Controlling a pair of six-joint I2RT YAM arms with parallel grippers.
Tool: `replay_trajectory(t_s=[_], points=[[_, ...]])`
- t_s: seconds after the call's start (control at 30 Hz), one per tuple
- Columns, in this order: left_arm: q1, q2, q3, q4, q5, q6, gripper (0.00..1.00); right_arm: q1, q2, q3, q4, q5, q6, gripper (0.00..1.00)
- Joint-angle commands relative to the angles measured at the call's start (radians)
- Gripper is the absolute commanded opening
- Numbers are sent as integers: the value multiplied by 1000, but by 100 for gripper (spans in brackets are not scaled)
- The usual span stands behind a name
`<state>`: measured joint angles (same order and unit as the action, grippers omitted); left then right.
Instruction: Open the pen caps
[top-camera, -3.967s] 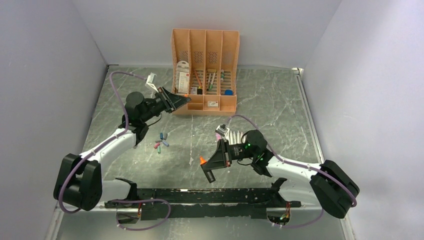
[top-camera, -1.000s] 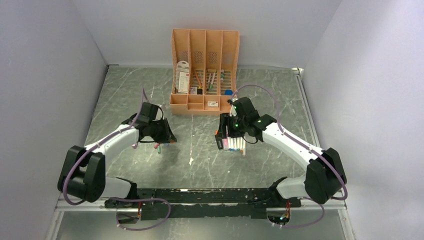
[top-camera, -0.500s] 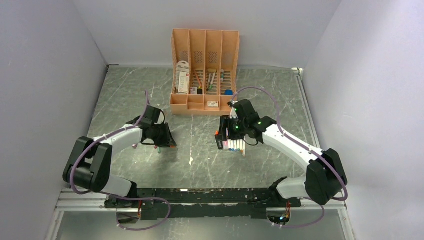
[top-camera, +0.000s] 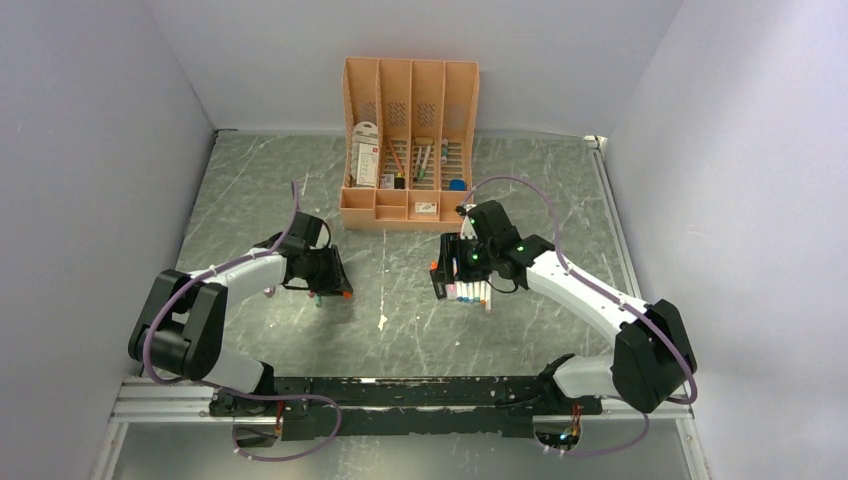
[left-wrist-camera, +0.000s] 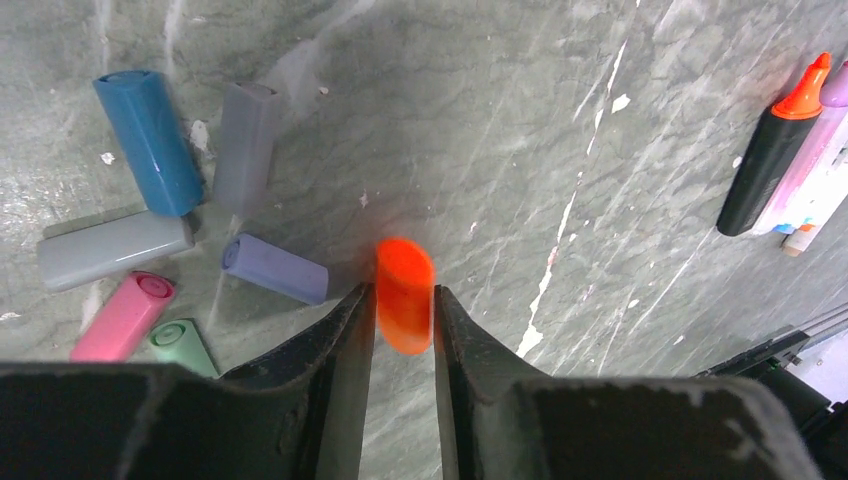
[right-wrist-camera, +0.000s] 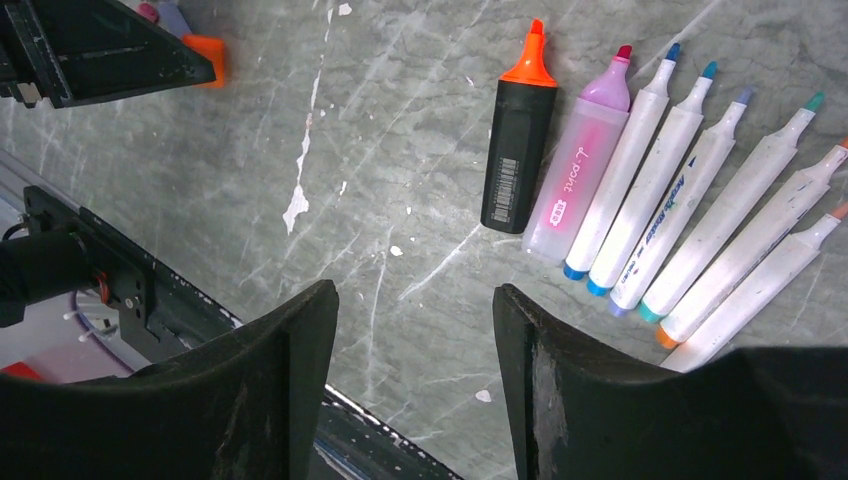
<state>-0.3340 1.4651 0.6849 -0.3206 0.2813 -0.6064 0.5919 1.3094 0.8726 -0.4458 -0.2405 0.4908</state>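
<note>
My left gripper (left-wrist-camera: 404, 312) hangs low over the table, its jaws close on either side of a chunky orange pen cap (left-wrist-camera: 405, 290), which looks blurred at the fingertips. To its left lie several loose pen caps: blue (left-wrist-camera: 150, 140), grey (left-wrist-camera: 245, 145), lilac (left-wrist-camera: 275, 268), pink (left-wrist-camera: 122, 316) and green (left-wrist-camera: 180, 343). My right gripper (right-wrist-camera: 415, 310) stands open and empty above the table. Beside it is a row of uncapped pens: a black orange-tipped highlighter (right-wrist-camera: 518, 150), a pink highlighter (right-wrist-camera: 580, 170) and several slim white markers (right-wrist-camera: 690, 210).
The peach desk organizer (top-camera: 410, 140), with pens and small items in it, stands at the back middle. Grey walls close in left, right and behind. A black rail (top-camera: 400, 395) runs along the near edge between the arm bases.
The left gripper has come down beside the cap pile, and the orange cap now shows at its tip. The right arm has stayed over the row of pens.
</note>
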Motion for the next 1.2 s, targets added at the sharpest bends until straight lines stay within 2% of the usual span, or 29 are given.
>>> replay_trajectory(t_s=[0.0,0.4,0.7,1.17], points=[[-3,-9,19,-19,-32,8,39,-3,-21,-12,22,-13,5,59],[-3,-74,80,-119,-62,16,45,-3,-21,-31,25,-28,4,61],[-3,-172,207,-245,-92,28,46,-4,-41,-29,15,-8,0,66],[-3,-194,310,-351,-155,56,51,-6,-44,-29,18,5,-21,69]])
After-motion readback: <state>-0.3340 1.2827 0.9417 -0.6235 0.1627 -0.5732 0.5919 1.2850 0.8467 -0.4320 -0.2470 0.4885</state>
